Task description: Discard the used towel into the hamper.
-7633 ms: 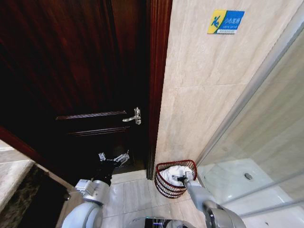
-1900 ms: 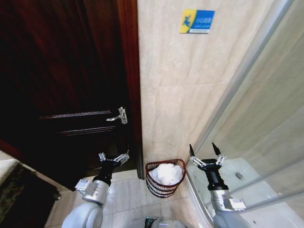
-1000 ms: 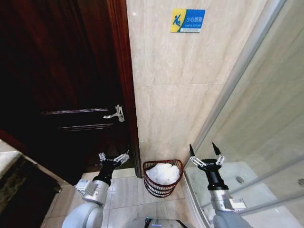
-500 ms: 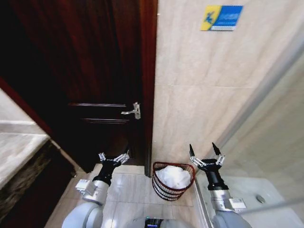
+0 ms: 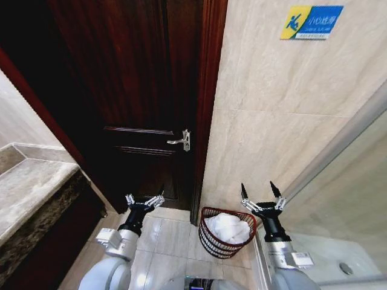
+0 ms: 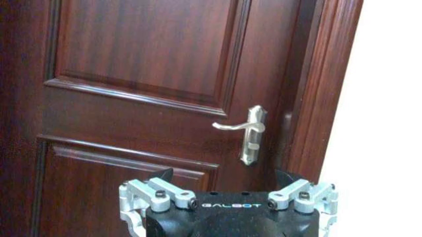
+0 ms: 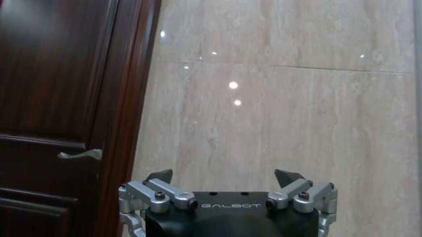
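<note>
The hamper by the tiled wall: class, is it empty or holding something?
Holding something. The hamper has a white towel bunched inside, mounded near the rim.

"GALBOT" on left end effector [image 6: 226,174] and right end effector [image 7: 224,174].

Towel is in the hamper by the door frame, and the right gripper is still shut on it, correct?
Not quite. The head view shows the white towel lying in the hamper by the door frame, but the right gripper is open, empty, raised beside it.
</note>
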`<state>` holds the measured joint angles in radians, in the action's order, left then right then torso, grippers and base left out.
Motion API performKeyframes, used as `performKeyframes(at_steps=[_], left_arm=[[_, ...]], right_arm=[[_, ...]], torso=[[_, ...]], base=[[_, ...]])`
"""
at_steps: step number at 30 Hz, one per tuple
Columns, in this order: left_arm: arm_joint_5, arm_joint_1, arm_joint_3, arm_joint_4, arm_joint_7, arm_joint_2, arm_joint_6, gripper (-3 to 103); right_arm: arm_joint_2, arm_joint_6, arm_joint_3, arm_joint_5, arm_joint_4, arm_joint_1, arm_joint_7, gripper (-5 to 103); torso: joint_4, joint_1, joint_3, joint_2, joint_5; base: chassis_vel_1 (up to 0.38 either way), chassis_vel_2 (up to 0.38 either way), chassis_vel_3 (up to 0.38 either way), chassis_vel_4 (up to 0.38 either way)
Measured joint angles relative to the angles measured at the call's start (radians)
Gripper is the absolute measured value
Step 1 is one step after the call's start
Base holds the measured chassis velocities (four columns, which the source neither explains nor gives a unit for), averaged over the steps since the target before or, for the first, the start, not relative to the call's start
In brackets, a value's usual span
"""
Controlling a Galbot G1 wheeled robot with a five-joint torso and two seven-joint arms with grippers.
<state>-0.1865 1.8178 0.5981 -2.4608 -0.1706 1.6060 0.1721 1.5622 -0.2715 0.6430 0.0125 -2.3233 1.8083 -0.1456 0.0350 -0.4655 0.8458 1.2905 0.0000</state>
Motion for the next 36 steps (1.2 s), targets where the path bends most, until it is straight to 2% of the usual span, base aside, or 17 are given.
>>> performKeyframes(at_steps=[22, 36], left_arm=[[0.000, 0.000, 0.000, 0.000, 0.000, 0.000, 0.000, 100], [0.000, 0.000, 0.000, 0.000, 0.000, 0.000, 0.000, 100]], right_arm=[[0.000, 0.000, 0.000, 0.000, 0.000, 0.000, 0.000, 100], [0.000, 0.000, 0.000, 0.000, 0.000, 0.000, 0.000, 100]], torso=[[0.0002, -0.001, 0.001, 0.002, 0.0000], [0.0002, -0.018, 0.021, 0.039, 0.0000]], base=[[-0.017, -0.018, -0.015, -0.016], [0.000, 0.000, 0.000, 0.000]])
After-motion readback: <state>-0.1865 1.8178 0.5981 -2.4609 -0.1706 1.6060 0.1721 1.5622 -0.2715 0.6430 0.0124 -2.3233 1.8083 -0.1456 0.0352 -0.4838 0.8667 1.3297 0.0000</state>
